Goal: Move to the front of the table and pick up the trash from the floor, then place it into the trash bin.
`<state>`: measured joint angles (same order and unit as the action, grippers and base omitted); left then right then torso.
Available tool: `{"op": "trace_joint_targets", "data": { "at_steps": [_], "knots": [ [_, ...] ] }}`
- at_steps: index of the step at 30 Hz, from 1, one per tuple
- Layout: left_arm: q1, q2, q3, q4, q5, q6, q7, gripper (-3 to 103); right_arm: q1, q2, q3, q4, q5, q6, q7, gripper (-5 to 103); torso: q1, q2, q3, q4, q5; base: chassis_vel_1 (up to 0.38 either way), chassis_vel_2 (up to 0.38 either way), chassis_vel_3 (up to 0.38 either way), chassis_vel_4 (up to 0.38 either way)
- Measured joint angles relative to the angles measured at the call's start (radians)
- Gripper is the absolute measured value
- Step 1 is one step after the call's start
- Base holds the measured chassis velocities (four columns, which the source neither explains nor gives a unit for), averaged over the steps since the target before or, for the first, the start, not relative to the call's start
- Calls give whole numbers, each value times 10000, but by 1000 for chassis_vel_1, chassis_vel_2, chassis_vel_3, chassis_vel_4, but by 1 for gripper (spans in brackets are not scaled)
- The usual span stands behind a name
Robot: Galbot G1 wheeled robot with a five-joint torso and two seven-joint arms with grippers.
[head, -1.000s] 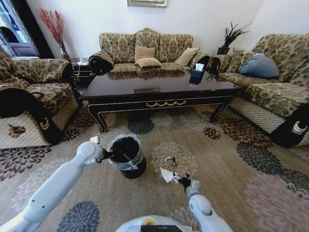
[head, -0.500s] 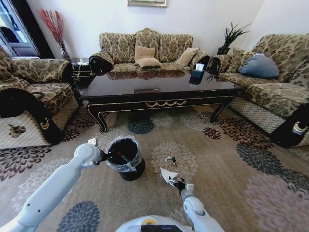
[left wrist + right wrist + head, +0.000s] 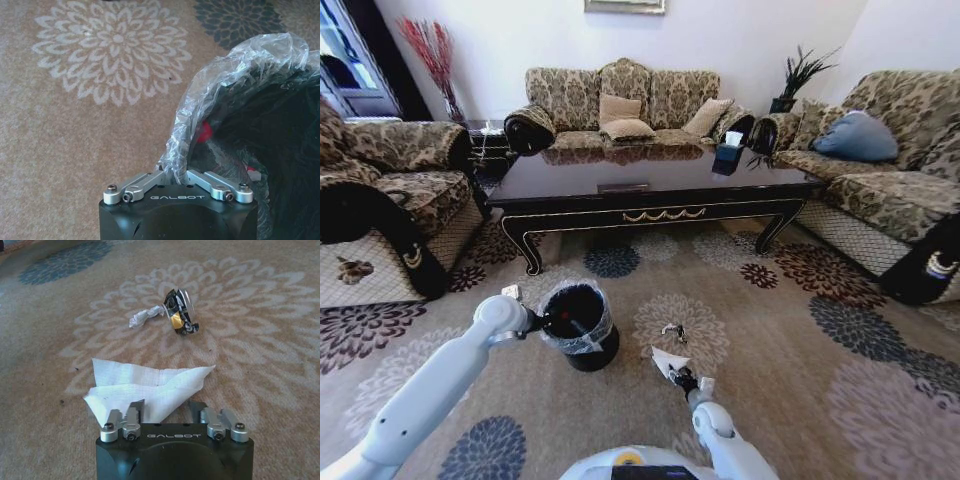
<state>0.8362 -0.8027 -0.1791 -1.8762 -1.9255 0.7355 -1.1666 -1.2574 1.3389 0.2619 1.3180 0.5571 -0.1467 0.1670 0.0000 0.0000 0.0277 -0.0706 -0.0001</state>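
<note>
Left claw (image 3: pixel 174 172) pinched on the liner-wrapped rim of the black trash bin (image 3: pixel 579 325), which stands on the patterned carpet (image 3: pixel 790 340) in front of the dark coffee table (image 3: pixel 650 185). Right claw (image 3: pixel 165 407) low over the carpet, fingers spread on either side of the white crumpled paper (image 3: pixel 145 382), not closed on it. Farther out on the carpet, a crushed wrapper (image 3: pixel 180 312) with a small white scrap (image 3: pixel 145 316) beside it.
</note>
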Motion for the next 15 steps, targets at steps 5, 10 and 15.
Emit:
{"op": "trace_joint_targets", "data": {
  "at_steps": [5, 10, 15],
  "knots": [
    [-78, -6, 30, 55, -10, 0, 24, 0, 68, 27, -70, -35, 8, -17, 26, 33, 1, 0, 0, 2, 1, 0, 0, 0, 0],
    [-85, -81, 61, 120, -16, 0, 53, 0, 78, -8, -70, -21, -2, -70, 117, 12, 0, 0, 0, 1, 1, 0, 0, 0, 0],
    [1, -171, 72, 122, 13, -1, 62, 0, 32, -100, -36, 87, -3, -92, 156, 1, 0, 0, 0, 1, 1, 0, 0, 0, 0]
  ]
}}
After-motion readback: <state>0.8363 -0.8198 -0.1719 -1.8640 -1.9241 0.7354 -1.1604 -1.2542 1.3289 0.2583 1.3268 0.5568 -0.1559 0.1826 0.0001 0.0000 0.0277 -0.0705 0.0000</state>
